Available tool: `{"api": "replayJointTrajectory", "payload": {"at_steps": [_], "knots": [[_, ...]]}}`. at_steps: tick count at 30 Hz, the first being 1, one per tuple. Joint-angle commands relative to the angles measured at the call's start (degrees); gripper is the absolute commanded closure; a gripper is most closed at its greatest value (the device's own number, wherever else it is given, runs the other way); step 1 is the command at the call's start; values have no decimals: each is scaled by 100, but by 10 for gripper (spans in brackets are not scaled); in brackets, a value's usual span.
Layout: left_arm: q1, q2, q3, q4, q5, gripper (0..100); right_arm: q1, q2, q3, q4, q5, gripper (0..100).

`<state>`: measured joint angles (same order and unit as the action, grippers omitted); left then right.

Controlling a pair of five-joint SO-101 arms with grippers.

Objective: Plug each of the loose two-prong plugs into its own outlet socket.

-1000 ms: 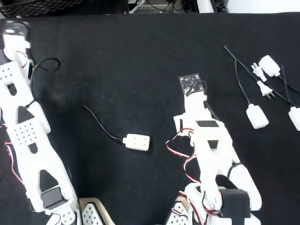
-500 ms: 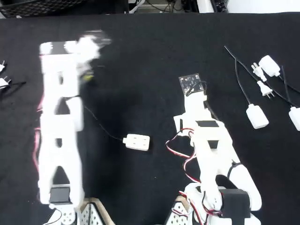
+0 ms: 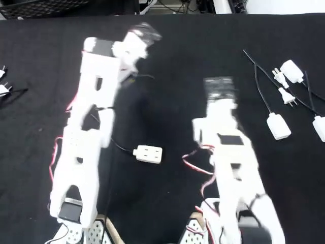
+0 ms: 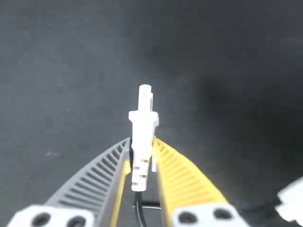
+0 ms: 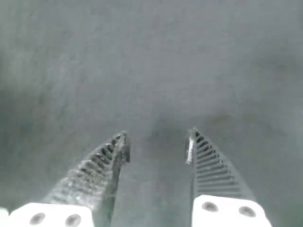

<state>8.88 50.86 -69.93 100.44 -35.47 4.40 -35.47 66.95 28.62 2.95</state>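
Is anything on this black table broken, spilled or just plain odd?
Nothing stands out. The left gripper is shut on a white plug, held straight; the right gripper is open and empty. The outlet block lies flat on the table, seemingly intact.

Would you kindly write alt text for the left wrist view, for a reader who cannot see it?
The left gripper is shut on a white two-prong plug, prongs pointing away from the camera, over the black table.
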Motion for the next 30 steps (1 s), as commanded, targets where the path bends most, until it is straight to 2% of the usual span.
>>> {"api": "replayJointTrajectory", "payload": {"at_steps": [1,11,19,27,30], "knots": [[541,-1319,1033,53,70,972,396,-769,171,-9,-563,797],[1534,-3437,2703,26,62,972,352,-3864,1446,79,-1688,797],[1710,-4044,3538,26,62,972,-1354,-7248,2053,1459,-1767,797],[2149,-4985,4171,9,35,972,-1442,-7125,2035,1196,-1785,797],[2273,-5248,4251,-360,35,971,-1495,-7327,1938,1160,-1785,797]]}}
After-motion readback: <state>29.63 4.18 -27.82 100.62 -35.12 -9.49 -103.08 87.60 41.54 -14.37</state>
